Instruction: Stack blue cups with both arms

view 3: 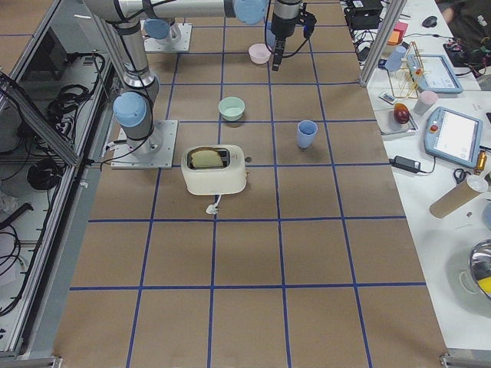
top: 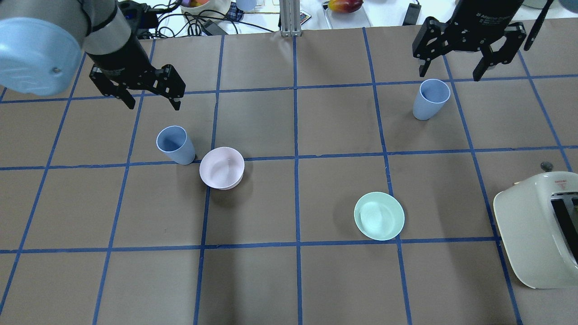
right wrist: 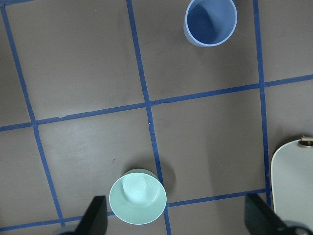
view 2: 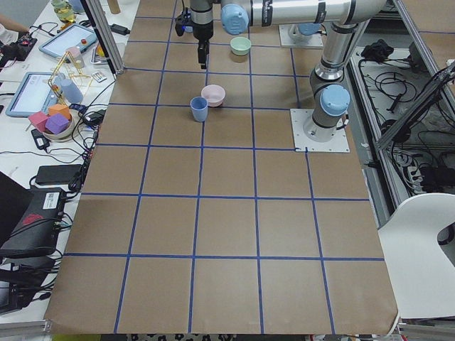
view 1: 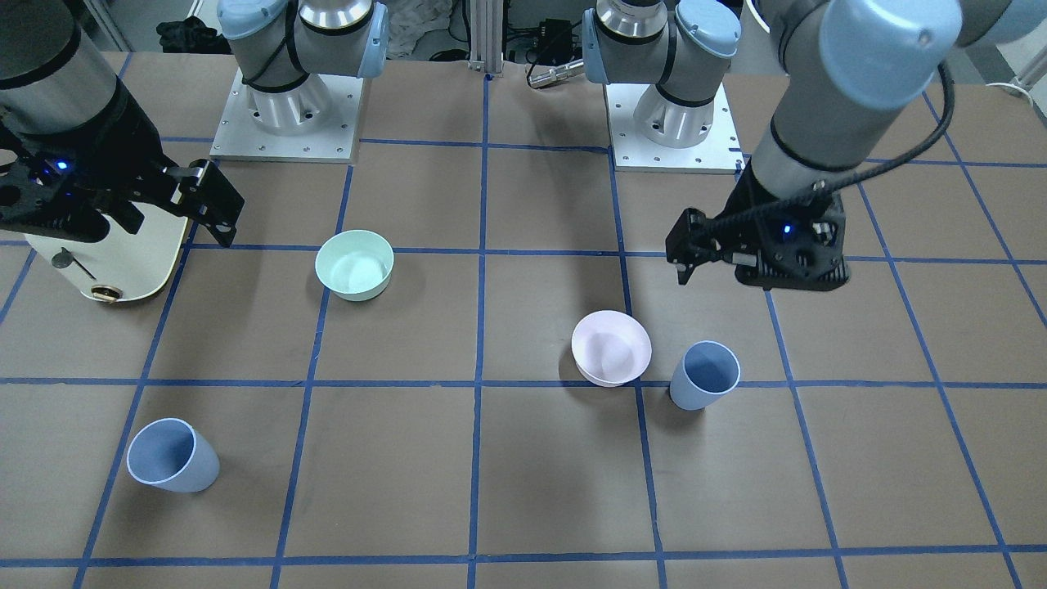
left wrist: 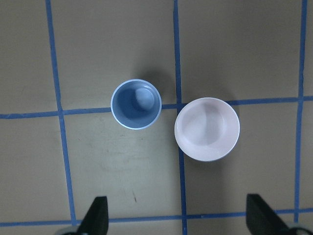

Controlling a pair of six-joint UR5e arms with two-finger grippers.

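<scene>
**Now: two blue cups upright and apart, both end effectors open above the desk**

Plainly, the first blue cup (top: pixel 174 145) stands upright just beside the pink bowl (top: pixel 222 168), on the robot's left of it. The left wrist view shows a narrow gap between the two rims. The second blue cup (top: pixel 430 101) stands upright well apart from the pink bowl, off to the robot's right and farther from the robot's base.

Both cups are matte pale blue, handleless and tapered toward the base. Each has a thin lighter rim and a darker blue inside.

The left end effector (top: pixel 154 107) hangs above the desk (top: pixel 293 280) near the first cup and the pink bowl. Its fingers are spread and hold nothing. The right end effector (top: pixel 450 76) hangs far from the pink bowl, short of the second cup, with its fingers wide apart and gripping nothing.

Between the pink bowl and the second cup lies a broad stretch of brown desk crossed by blue tape lines. The mint bowl (top: pixel 379 215) sits to the robot's right of the pink bowl and nearer the robot. The toaster (top: pixel 533 234) is farther right again.

The far desk edge runs beyond the pink bowl, past both end effectors. In the exterior left view the desk carries on for several grid squares from the pink bowl toward the camera.
</scene>
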